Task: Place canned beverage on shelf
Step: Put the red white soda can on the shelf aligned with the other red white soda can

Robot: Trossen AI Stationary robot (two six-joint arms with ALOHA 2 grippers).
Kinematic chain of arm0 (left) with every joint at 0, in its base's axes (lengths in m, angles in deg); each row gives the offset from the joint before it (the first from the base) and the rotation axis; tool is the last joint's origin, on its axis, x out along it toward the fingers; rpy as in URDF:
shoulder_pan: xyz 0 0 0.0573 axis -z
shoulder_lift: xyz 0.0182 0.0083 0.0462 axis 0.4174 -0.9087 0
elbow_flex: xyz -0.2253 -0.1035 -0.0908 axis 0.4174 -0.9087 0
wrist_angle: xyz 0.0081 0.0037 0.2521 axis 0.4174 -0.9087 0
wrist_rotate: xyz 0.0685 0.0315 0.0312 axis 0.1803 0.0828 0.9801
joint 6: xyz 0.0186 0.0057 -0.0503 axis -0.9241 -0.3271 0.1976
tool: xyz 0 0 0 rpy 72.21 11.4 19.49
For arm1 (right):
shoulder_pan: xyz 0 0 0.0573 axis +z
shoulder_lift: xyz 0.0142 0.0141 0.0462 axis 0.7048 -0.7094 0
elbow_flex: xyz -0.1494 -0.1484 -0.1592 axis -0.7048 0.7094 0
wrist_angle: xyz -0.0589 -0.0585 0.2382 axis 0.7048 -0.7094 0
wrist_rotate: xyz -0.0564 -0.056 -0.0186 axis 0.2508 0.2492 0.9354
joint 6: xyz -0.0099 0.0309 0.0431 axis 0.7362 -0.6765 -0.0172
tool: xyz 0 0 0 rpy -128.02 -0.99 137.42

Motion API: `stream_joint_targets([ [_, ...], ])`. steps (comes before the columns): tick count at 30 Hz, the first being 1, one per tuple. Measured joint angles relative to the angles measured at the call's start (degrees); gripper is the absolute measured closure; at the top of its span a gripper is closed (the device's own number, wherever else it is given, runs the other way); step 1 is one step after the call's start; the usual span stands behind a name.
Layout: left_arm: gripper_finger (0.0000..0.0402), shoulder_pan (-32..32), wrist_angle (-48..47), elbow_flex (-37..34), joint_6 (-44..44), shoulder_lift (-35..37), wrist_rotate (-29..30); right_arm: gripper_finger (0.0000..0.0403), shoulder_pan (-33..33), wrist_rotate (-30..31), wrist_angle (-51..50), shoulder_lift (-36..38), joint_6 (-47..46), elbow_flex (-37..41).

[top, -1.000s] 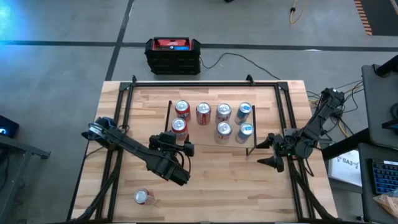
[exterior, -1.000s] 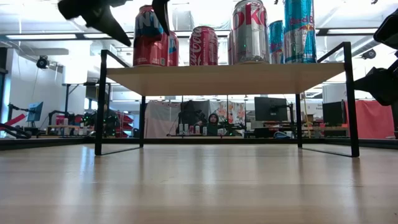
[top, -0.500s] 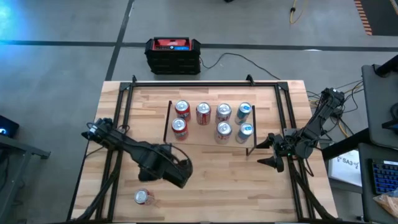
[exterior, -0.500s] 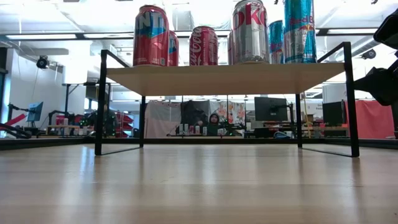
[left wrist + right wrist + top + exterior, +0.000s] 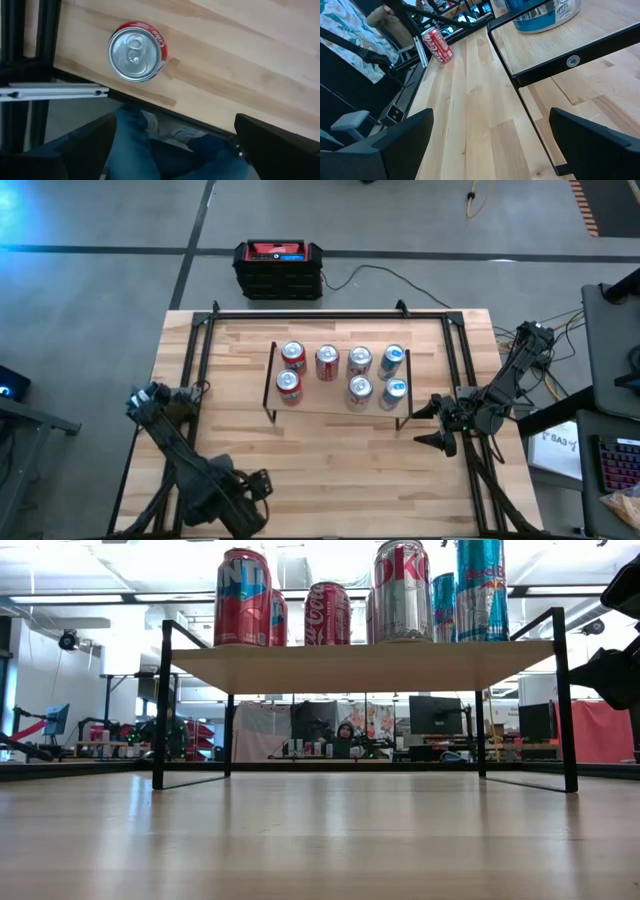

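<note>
My left gripper (image 5: 262, 488) hangs over the near-left corner of the table (image 5: 340, 450), fingers spread wide and holding nothing. Straight below it, in my left wrist view, a red cola can (image 5: 137, 51) stands upright just beside the table's near edge, its silver top facing up; my fingers (image 5: 280, 145) are apart from it. Past that edge I see a person's jeans-clad legs (image 5: 135, 145).

The shelf (image 5: 338, 402) sits near the middle of the table toward the far edge, carrying seven upright cans: four in the far row, three in the near one. A red can (image 5: 288, 383) stands at its near-left corner and a blue can (image 5: 396, 389) at its near-right corner.

My right gripper (image 5: 432, 424) waits off the shelf's right end, released and empty. A black-and-red box (image 5: 279, 268) sits on the floor beyond the table's far edge.
</note>
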Motion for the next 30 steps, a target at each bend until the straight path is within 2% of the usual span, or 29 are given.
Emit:
stream_joint_targets([
  [6,0.0013,2.3,0.0,-0.6,11.0,-0.1,-0.7,0.0019,0.0,0.0,0.0,0.0,0.0,0.0],
  [12,0.0013,1.7,0.8,-2.9,21.8,-1.5,-0.9,0.0019,0.0,0.0,0.0,0.0,0.0,0.0],
  [22,0.0013,0.5,5.3,-8.3,22.9,-2.6,-4.9,0.0019,0.0,0.0,0.0,0.0,0.0,0.0],
  [30,0.0013,2.1,0.3,-8.9,23.0,-2.6,-5.3,0.0019,0.0,0.0,0.0,0.0,0.0,0.0],
])
